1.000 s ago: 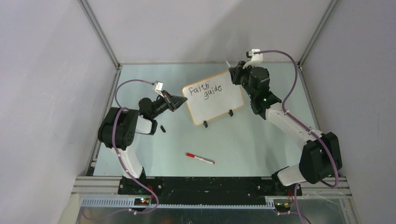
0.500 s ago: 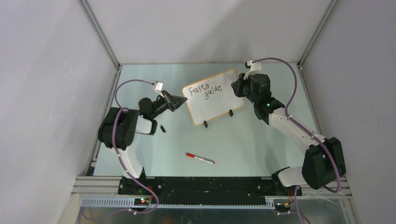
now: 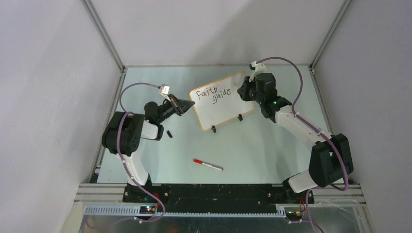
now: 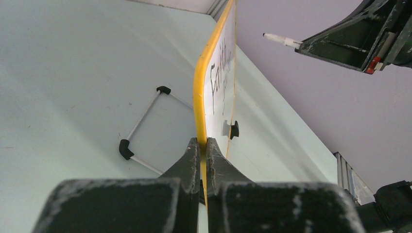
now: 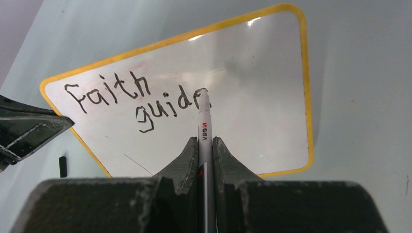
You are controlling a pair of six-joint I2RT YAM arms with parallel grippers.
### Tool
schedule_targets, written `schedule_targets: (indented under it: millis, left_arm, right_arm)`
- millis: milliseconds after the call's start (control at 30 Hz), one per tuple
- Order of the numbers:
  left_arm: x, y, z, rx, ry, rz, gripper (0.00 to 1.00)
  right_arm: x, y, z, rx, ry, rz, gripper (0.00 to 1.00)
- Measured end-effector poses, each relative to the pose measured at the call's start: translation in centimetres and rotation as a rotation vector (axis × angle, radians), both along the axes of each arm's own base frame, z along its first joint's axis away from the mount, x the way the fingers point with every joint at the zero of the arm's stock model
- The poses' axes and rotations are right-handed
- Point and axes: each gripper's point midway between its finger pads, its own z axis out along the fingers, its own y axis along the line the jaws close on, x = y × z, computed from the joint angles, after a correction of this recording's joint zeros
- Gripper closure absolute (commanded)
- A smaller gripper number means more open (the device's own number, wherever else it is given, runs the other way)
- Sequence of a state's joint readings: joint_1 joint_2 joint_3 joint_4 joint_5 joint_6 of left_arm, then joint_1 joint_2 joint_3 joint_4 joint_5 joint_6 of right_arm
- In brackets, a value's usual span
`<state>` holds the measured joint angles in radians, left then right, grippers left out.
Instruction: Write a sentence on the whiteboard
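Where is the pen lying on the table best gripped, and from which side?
Probably best to grip the pen at the middle of its white barrel, coming straight down from above, with the jaws across its length. It lies flat on the table, slanted, red end to the left, with nothing close beside it, so both sides are free.

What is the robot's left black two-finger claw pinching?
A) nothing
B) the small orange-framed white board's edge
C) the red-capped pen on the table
B: the black two-finger left gripper is shut on the orange frame of the small glossy whiteboard, seen edge-on from its wrist camera.
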<state>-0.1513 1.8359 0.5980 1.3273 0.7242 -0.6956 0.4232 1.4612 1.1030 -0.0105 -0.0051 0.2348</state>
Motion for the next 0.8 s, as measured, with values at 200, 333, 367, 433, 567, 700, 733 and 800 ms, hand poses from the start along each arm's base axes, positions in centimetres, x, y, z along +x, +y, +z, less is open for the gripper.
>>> schedule_targets:
  millis: [200, 333, 367, 433, 567, 700, 733, 800]
  left_arm:
    - [0.1, 0.1, 0.0, 0.000, 0.002, 0.006, 1.00]
    - [0.1, 0.1, 0.0, 0.000, 0.002, 0.007, 1.00]
    - [0.1, 0.1, 0.0, 0.000, 0.002, 0.007, 1.00]
    - [0.1, 0.1, 0.0, 0.000, 0.002, 0.007, 1.00]
    - [0.1, 0.1, 0.0, 0.000, 0.003, 0.007, 1.00]
    - [0.1, 0.1, 0.0, 0.000, 0.002, 0.007, 1.00]
    - [0.1, 0.1, 0.0, 0.000, 0.003, 0.007, 1.00]
    - [0.1, 0.1, 0.0, 0.000, 0.002, 0.007, 1.00]
  right_arm:
    - [0.4, 0.4, -1.7, -0.025, 0.062, 0.008, 1.00]
    - [0.6, 0.5, -2.6, -0.038, 0.093, 0.009, 1.00]
    - [0.6, 0.5, -2.8, -0.042, 0.100, 0.009, 1.00]
    - [0.7, 0.5, -3.0, -0.046, 0.110, 0.008, 1.00]
    - [1.0, 0.7, -3.3, -0.050, 0.117, 0.008, 1.00]
    - [1.4, 0.8, -3.4, -0.051, 0.119, 0.007, 1.00]
    - [1.5, 0.8, -3.4, -0.052, 0.120, 0.007, 1.00]
    - [1.5, 0.8, -3.4, -0.054, 0.121, 0.004, 1.00]
